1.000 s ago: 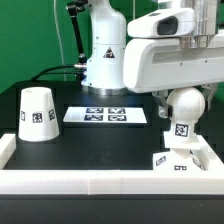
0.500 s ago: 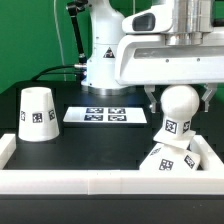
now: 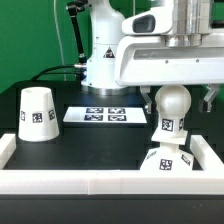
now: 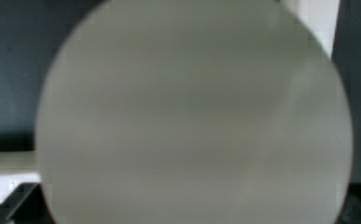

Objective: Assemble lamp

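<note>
1. Black tabletop (image 3: pixel 100 150) inside a white rim wall (image 3: pixel 100 184) is the stage, with the marker board (image 3: pixel 106 116) flat at the back. The worst outcome I foresee is the robot arm (image 3: pixel 165 55) knocking the stack over as it lifts away, because its fingers stand close on both sides.
2. Lampshade (image 3: pixel 37 114) stands well apart at the exterior view's left, upright. Fetching it and lowering it over the bulb could fail if the bulb leans.
3. Bulb (image 3: pixel 171 110) stands on the base (image 3: pixel 165 163), which sits near the corner at the exterior view's right. It may not be fully seated; the joint is too small to judge, and the wrist view shows only the bulb's white surface (image 4: pixel 177 110).
4. Gripper (image 3: pixel 178 100) is released, jaws spread wide of the bulb, gripping nothing. A finger could brush the bulb.
</note>
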`<action>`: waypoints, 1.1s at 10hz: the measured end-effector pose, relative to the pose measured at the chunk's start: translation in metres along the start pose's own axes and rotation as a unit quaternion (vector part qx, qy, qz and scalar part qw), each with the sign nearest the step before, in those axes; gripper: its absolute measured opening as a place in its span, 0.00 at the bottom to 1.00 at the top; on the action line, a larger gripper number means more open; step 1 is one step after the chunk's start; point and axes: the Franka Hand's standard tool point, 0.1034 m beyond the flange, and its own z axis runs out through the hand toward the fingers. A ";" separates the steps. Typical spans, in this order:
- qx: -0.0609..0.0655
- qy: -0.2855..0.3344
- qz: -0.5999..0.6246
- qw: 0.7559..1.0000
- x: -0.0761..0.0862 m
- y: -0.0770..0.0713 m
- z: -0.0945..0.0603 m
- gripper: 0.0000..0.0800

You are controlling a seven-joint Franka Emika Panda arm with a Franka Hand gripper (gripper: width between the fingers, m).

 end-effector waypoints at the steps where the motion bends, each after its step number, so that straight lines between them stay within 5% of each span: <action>1: 0.000 -0.002 -0.001 1.000 -0.011 0.002 -0.003 0.87; 4: 0.004 -0.006 0.003 1.000 -0.040 0.006 -0.024 0.87; 7: 0.007 -0.003 -0.007 1.000 -0.067 0.043 -0.047 0.87; 11: 0.007 -0.002 -0.024 1.000 -0.069 0.046 -0.047 0.87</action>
